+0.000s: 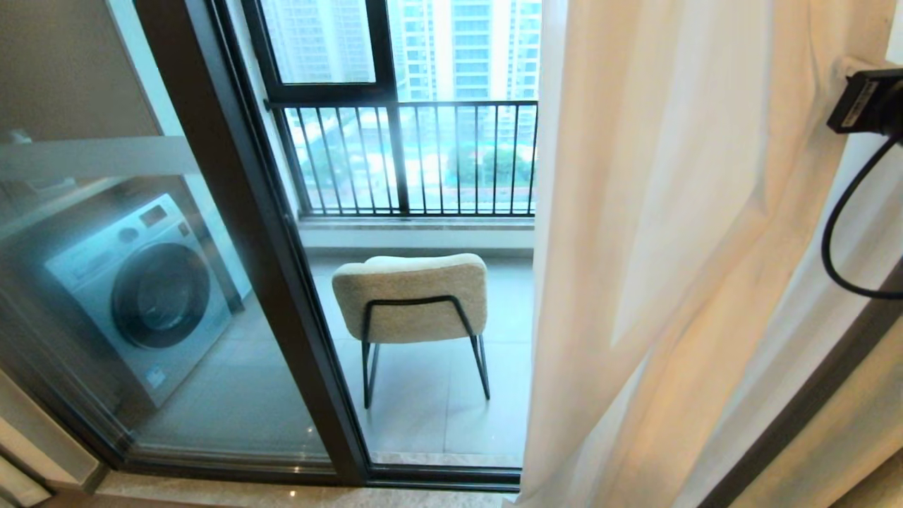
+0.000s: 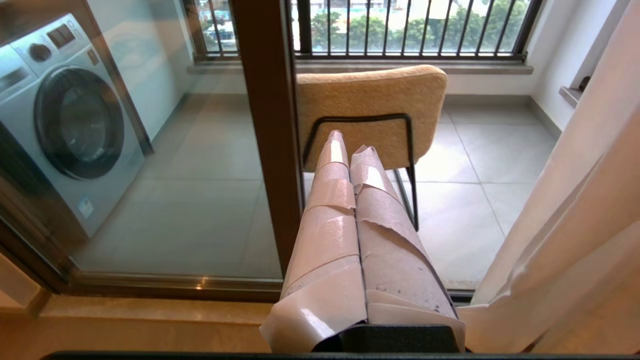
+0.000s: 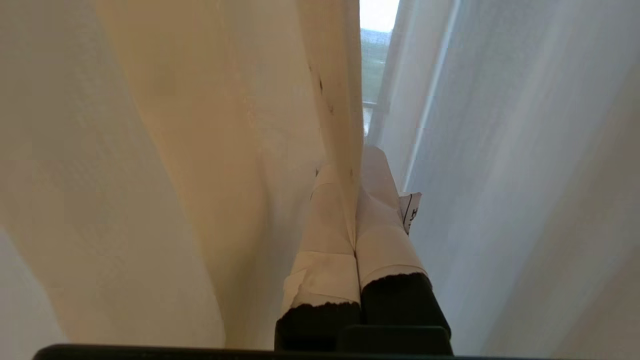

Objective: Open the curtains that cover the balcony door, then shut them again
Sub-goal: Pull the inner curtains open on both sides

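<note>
**One fold pinched: right gripper on the curtain edge**

One relation decides my next pull: the curtain (image 1: 677, 233) hangs floor-length, long axis vertical, and its free edge runs straight down between the fingers of my right gripper (image 3: 356, 165). Those fingers are closed flat on that edge, fabric sandwiched between the taped pads. Everything else of the panel lies to the right side of the door (image 1: 282, 282) in head view, so closing means dragging leftward across the glass, I judge.

Right arm is clearly nearer; only its wrist camera shows at the head view's right edge. Left gripper (image 2: 350, 150) is moving, fingers pressed together on nothing, pointing at the chair (image 1: 413, 296) beyond the glass.

Curtain look: thin, see-through pale drape, soft broad pleats. Door mostly uncovered, dark frame, balcony visible
</note>
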Tool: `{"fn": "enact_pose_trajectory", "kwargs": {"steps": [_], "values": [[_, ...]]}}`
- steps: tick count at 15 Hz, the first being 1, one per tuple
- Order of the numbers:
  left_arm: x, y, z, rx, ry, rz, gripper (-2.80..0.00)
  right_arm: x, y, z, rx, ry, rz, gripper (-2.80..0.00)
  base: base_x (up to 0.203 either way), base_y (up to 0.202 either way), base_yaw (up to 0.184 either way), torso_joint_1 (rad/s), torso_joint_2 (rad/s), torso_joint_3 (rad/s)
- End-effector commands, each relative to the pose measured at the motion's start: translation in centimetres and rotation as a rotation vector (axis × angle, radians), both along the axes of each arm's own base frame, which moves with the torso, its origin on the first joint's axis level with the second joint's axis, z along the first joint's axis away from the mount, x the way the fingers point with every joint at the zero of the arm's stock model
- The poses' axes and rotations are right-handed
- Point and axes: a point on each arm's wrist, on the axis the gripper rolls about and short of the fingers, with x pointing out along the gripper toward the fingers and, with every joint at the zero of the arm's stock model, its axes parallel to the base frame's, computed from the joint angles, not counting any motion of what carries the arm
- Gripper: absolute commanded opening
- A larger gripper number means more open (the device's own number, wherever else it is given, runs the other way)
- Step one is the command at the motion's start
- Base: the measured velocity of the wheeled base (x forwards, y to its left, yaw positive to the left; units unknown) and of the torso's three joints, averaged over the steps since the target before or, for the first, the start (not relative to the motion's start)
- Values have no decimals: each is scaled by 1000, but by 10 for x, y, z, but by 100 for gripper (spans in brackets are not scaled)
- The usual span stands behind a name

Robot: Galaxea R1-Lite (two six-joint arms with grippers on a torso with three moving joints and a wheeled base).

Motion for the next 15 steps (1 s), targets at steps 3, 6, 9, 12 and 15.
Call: {"fn": "enact_pose_trajectory", "kwargs": {"steps": [3, 6, 9, 12, 15], "values": [[0, 0, 0, -5, -2, 0, -280, 1, 0, 0, -1, -1, -3, -280, 0, -188, 0, 4, 0, 4], [0, 0, 0, -5, -2, 0, -280, 0, 0, 0, -1, -2, -3, -280, 0, -190, 0, 2, 2, 1], [0, 0, 0, -5, -2, 0, -280, 0, 0, 0, -1, -3, -3, -280, 0, -188, 2, -1, 1, 2], [0, 0, 0, -5, -2, 0, -280, 0, 0, 0, -1, -3, -3, -280, 0, -176, 0, 7, 5, 2], [0, 0, 0, -5, -2, 0, -280, 0, 0, 0, -1, -3, -3, -280, 0, -32, 1, 4, 1, 1]]}}
